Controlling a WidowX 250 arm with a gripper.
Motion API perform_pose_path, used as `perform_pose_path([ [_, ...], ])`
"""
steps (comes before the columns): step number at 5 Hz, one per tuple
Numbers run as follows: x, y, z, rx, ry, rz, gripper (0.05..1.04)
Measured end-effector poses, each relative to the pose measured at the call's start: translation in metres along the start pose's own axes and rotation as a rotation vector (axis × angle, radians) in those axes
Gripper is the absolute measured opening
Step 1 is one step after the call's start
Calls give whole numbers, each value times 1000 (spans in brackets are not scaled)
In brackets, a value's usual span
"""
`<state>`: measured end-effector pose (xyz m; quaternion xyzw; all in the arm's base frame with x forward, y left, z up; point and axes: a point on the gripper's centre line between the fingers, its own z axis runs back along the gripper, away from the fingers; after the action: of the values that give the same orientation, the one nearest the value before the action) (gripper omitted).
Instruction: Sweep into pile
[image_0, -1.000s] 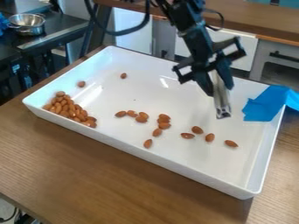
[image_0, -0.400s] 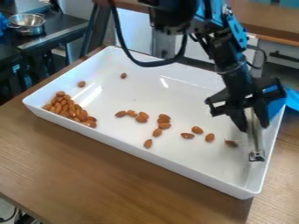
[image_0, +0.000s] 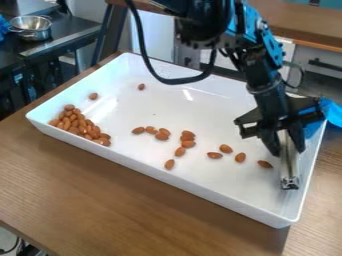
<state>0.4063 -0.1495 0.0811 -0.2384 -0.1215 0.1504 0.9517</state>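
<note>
The black gripper (image_0: 288, 145) hangs over the right end of the white tray (image_0: 167, 175), shut on a pale, flat sweeping tool (image_0: 289, 165) that points down to the tray floor. Just left of the tool's lower end lies a single almond (image_0: 264, 164). Several loose almonds (image_0: 188, 135) are strewn across the middle of the tray, and a heap of almonds (image_0: 80, 125) sits against the left wall. Two stray almonds lie near the back left, one of them (image_0: 141, 86) farther back than the other (image_0: 93, 96).
Blue tape or cloth (image_0: 327, 112) covers the tray's back right rim. The tray stands on a brown wooden table (image_0: 120, 200). A metal bowl (image_0: 31, 27) is on a dark counter at the upper left. A black cable loops over the tray's back part.
From above the tray's back right part, the gripper with the tool has moved right and toward the near right corner. Most recently it shifted slightly left. The almonds look unmoved.
</note>
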Motion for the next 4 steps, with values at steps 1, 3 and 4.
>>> perform_pose_path([
  [1,-2,9,-3,9,6,-25,362],
  [3,2,38,-2,34,-18,-4,362],
  [4,4,56,7,52,-2,-15,362],
])
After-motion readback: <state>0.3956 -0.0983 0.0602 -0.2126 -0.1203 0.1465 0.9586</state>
